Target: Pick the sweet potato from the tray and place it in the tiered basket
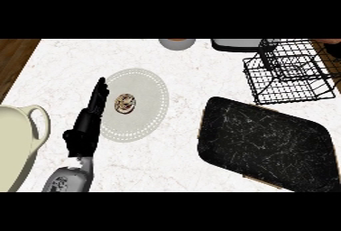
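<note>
Counter: L hand open, tray

The left hand rests on the counter, fingers straight and pointing away. Just right of the fingertips lies a plate with a small round item on it. Farther right sits the tray; behind it stands the tiered basket. A pitcher stands left of the hand.

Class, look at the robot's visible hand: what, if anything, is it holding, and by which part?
Nothing is held. The left hand is open, fingers straight, beside the plate.
</note>
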`<move>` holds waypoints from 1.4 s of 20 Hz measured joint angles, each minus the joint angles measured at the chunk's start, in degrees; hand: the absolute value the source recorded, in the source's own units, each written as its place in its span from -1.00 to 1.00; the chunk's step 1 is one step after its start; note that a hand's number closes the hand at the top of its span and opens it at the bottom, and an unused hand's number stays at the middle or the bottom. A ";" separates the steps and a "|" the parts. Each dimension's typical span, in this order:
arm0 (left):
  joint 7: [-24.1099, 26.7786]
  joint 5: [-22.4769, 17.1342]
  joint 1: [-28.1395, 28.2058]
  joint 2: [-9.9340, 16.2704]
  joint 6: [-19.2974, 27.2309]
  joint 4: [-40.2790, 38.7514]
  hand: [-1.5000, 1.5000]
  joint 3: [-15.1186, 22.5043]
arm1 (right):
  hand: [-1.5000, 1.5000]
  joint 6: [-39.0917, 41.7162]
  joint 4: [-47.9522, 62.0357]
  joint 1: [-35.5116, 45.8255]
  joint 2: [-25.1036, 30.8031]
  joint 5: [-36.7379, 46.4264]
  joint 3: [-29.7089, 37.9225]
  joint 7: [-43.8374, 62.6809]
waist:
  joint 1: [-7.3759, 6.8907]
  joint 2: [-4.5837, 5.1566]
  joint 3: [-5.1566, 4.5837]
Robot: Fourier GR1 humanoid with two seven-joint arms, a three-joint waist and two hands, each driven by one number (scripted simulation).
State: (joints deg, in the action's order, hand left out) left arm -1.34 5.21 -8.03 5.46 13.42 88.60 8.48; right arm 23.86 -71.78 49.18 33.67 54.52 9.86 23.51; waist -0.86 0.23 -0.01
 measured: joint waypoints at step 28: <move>-0.60 0.48 0.69 0.26 -1.03 0.45 0.00 -2.34 | -1.00 -14.30 19.72 -2.07 8.62 -22.61 33.26 -4.17 | 1.69 -0.37 0.04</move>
State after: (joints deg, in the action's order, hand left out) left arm -1.94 5.70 -7.35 5.72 12.39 89.05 6.13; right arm 9.56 -52.05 47.11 42.29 31.91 43.12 19.34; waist 0.83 -0.13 0.03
